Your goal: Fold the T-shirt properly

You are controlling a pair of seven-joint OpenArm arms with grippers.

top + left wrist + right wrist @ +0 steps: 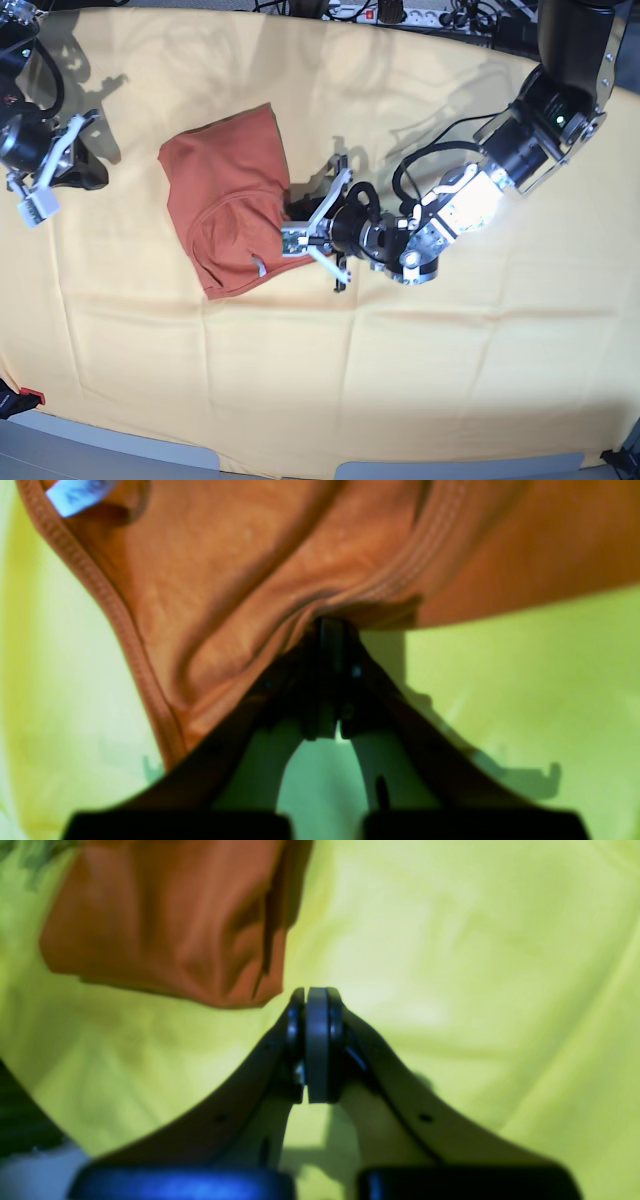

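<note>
The T-shirt point(232, 214) lies folded on the yellow cloth point(400, 360), at ten o'clock from table centre. The left gripper point(292, 236) is clamped on its edge near the neckline, at the shirt's three o'clock side. The right gripper point(316, 1040) is fully closed with nothing between its pads, well apart at nine o'clock.

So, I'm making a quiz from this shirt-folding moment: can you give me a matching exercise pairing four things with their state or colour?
Things:
1. T-shirt
2. left gripper
3. right gripper
4. table cloth

States or colours:
A. pale yellow
B. shut on nothing, away from the shirt
C. rust orange, folded
D. shut on the shirt's edge

Pairs: 1-C, 2-D, 3-B, 4-A
</note>
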